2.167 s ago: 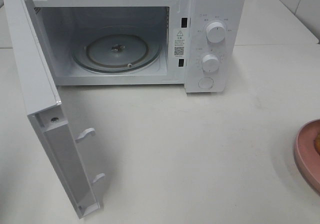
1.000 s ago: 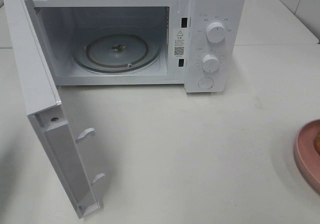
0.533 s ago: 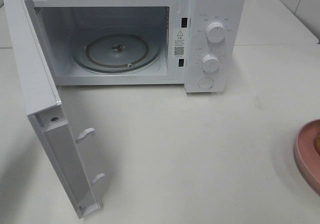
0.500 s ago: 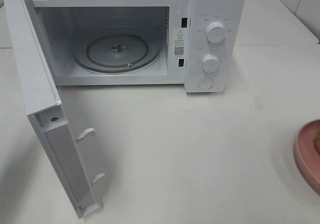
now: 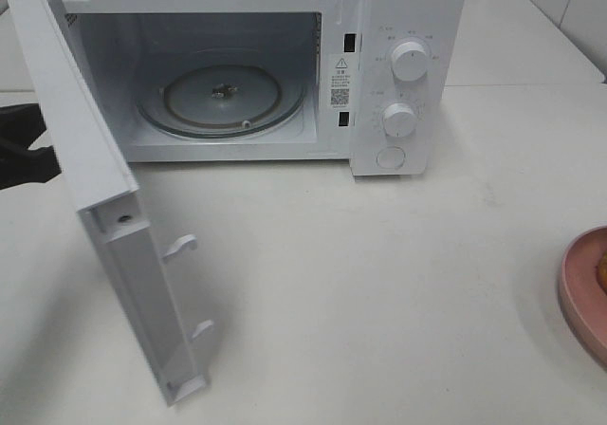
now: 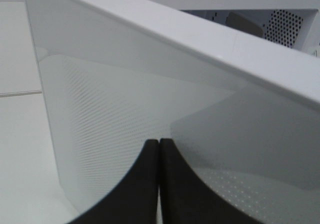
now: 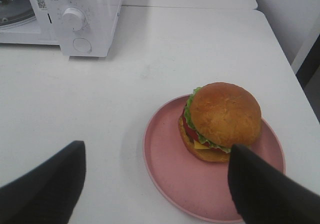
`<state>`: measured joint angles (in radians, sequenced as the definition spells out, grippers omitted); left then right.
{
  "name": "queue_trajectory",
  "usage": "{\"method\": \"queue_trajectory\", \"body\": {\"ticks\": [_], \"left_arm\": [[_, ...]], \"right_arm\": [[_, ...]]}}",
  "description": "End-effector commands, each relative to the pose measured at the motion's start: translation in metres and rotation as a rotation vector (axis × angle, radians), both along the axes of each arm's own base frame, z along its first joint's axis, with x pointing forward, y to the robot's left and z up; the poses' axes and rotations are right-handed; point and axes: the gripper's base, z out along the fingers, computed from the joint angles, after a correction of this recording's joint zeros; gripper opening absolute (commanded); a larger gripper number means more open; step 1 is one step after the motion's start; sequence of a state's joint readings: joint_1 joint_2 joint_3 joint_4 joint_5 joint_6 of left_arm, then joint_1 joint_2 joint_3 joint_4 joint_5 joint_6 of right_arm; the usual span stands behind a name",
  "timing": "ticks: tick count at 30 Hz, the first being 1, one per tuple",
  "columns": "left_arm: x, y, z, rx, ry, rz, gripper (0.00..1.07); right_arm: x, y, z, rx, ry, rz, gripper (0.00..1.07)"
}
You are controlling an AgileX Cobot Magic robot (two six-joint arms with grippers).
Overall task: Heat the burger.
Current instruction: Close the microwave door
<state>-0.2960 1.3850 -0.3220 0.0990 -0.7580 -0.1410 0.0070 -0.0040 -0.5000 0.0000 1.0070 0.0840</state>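
While the microwave point(image 5: 256, 64) stands at the back of the white table point(image 5: 398, 283) with its door point(image 5: 104, 216) swung out toward the front, its cavity holds only the round glass turntable point(image 5: 223, 98), lying flat on the cavity floor with nothing on it. Two white knobs point(image 5: 410, 61) and a round button sit one above the other on the control panel to the right of the cavity.

At the right edge of the table, well apart from the microwave, a pink plate point(image 7: 165, 159) carries the burger point(image 7: 222, 121). It sits upright on the plate, somewhat off the plate's centre, with green lettuce, red tomato and a corner of yellow cheese showing under the glossy brown bun. In the high view only a sliver of the plate's rim point(image 5: 580, 292) shows.

The right gripper point(image 7: 155, 184) hangs above the table with its dark fingers point(image 7: 260, 189) spread wide and holding nothing; one finger overlaps the near edge of the plate in the wrist view, beside the burger.

The left gripper point(image 6: 159, 184) has its two dark fingers point(image 6: 140, 189) pressed together, closed on nothing, just behind the outer face of the open door. In the high view it shows as a dark shape point(image 5: 24, 145) at the left edge.
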Motion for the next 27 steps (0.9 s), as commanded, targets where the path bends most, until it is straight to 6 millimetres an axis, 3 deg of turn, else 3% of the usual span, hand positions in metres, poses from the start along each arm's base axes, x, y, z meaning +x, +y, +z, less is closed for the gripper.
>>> {"method": "queue_trajectory", "body": {"ticks": [1, 3, 5, 8, 13, 27], "left_arm": [[0.01, -0.018, 0.008, -0.01, -0.039, -0.067, 0.0], [0.013, -0.022, 0.009, -0.009, -0.044, -0.076, 0.0], [0.021, -0.038, 0.004, 0.009, -0.033, -0.108, 0.0], [0.023, -0.042, 0.003, 0.005, -0.028, -0.113, 0.0], [0.037, -0.071, 0.0, -0.007, -0.024, -0.138, 0.0], [0.057, -0.109, -0.003, -0.035, -0.026, -0.139, 0.0]], "right_arm": [[-0.003, 0.0, 0.0, -0.014, -0.037, 0.002, 0.76], [-0.003, 0.0, 0.0, -0.014, -0.037, 0.002, 0.76], [-0.003, 0.0, 0.0, -0.014, -0.037, 0.002, 0.76], [-0.003, 0.0, 0.0, -0.014, -0.037, 0.002, 0.76], [-0.003, 0.0, 0.0, -0.014, -0.037, 0.002, 0.76], [-0.003, 0.0, 0.0, -0.014, -0.037, 0.002, 0.76]]}}
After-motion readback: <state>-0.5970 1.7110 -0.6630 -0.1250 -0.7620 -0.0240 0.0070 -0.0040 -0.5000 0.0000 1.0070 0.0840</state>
